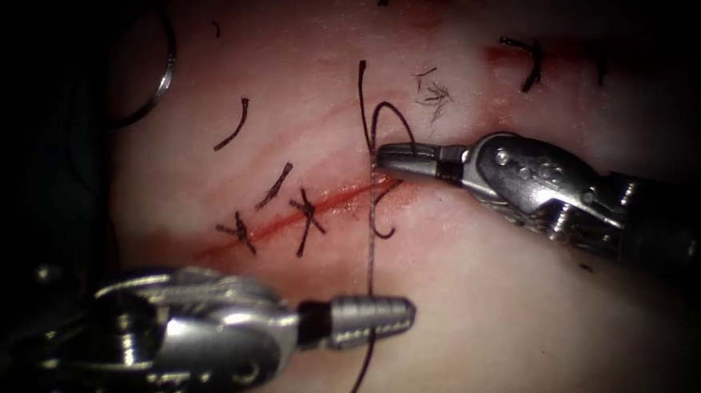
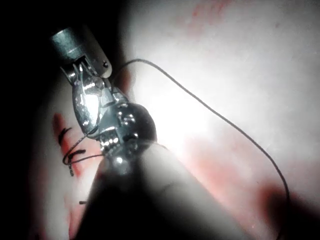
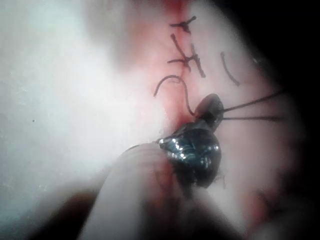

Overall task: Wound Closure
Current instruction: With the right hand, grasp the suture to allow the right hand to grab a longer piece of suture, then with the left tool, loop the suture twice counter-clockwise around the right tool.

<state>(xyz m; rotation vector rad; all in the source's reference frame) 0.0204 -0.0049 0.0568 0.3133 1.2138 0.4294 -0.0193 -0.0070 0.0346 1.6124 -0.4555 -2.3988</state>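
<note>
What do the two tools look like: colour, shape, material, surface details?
Both are silvery metal. The left arm's tool has blunt, ridged jaws behind a black collar and a rounded wrist. The right arm's tool has slimmer, tapered jaws, a black band and a wrist housing with round rivets.

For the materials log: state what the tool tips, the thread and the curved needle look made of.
Left pincer and right pincer: polished metal, by the silvery glints; each is shut on the thread. Thread: dark, matte, seemingly braided fibre, running taut across the cut in the tissue. Needle: thin bright steel by its shine, lying free left of the cut.
</note>
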